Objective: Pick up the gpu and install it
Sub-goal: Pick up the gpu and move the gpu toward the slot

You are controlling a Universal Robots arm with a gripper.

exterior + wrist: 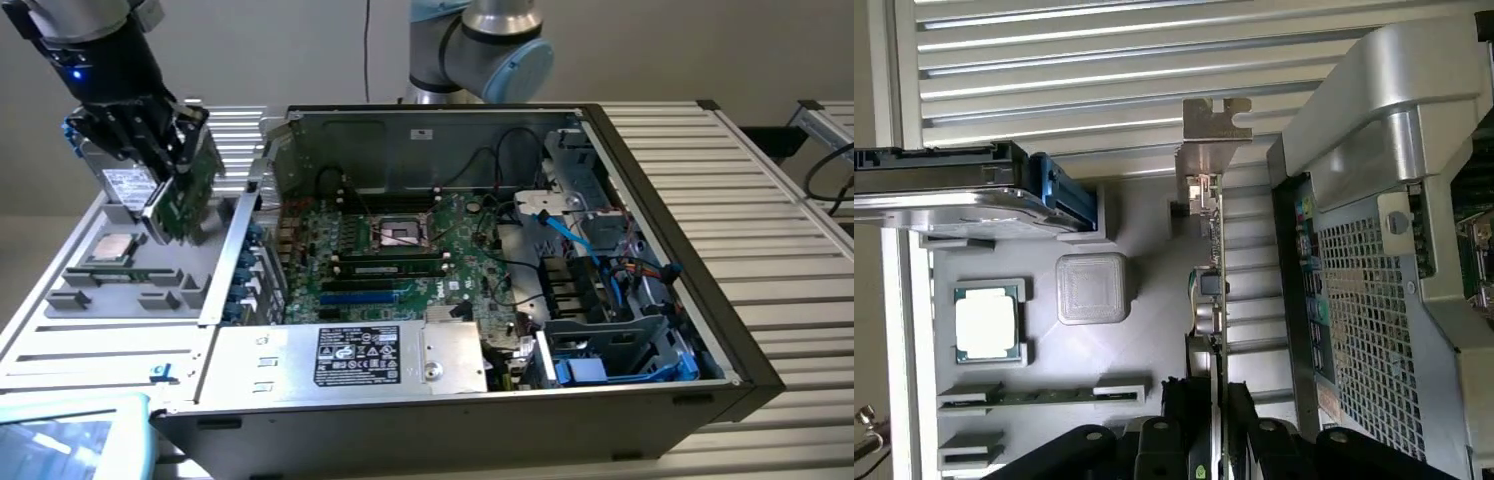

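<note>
My gripper (167, 165) is shut on the gpu (182, 205), a flat card with its green circuit board facing the exterior camera. It is upright at the grey parts tray (80, 290) at the exterior view's left, beside the open computer case (441, 400). In the wrist view the gpu (1212, 290) appears edge-on between my black fingers (1154, 440), and its silver end bracket (1214, 120) points away from the wrist. The tray floor (1154, 330) lies just beneath the card. The green motherboard (400, 250) lies inside the case.
The tray holds a processor chip (986, 323), memory sticks (1044, 395) and a silver hard drive (954, 190) in a blue bracket. The case's perforated rear wall (1374, 310) stands close beside the card. Cables and a blue drive bay (614, 360) crowd the case's right side.
</note>
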